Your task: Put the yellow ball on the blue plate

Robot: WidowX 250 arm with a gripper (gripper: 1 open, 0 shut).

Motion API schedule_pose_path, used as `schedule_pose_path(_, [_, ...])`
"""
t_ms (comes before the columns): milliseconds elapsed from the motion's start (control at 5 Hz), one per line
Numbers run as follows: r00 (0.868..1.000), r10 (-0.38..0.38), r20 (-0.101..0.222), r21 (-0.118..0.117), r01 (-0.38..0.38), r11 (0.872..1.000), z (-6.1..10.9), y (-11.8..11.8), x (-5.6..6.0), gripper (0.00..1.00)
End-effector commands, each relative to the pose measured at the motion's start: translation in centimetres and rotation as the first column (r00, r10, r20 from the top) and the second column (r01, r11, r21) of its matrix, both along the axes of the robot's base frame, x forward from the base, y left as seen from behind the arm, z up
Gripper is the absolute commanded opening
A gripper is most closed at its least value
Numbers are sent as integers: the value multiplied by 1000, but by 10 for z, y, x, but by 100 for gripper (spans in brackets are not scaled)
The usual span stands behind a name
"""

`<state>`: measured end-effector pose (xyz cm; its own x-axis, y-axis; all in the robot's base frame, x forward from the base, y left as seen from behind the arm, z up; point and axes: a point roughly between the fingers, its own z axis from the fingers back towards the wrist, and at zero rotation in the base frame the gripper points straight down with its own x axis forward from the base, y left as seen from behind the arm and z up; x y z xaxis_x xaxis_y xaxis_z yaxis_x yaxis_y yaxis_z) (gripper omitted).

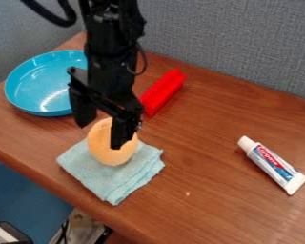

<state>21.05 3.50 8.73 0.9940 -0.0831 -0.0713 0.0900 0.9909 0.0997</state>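
The pincer hangs wide open, one finger either side of the yellow ball on its cloth. Blue plate sits off to its left, toothpaste way right

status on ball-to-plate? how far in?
Done: nothing delivered; the blue plate is empty. In hand: the hand is open, its fingers straddling the yellow ball, which sits on the teal cloth, not lifted. Left: close, lift, carry to the plate, release.
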Motion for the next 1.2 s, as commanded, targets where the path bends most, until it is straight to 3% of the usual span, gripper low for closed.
schedule_pose_path(0, [999, 4, 50, 29, -5, 1000, -3, 2, 2, 100])
schedule_pose_path(200, [997, 4, 72, 42, -8, 999, -11, 0, 3, 100])
schedule_pose_path(600, [998, 2, 61, 72, -6, 997, -30, 1, 9, 100])
schedule_pose_path(1000, [998, 13, 53, 77, -17, 997, -32, 3, 12, 100])
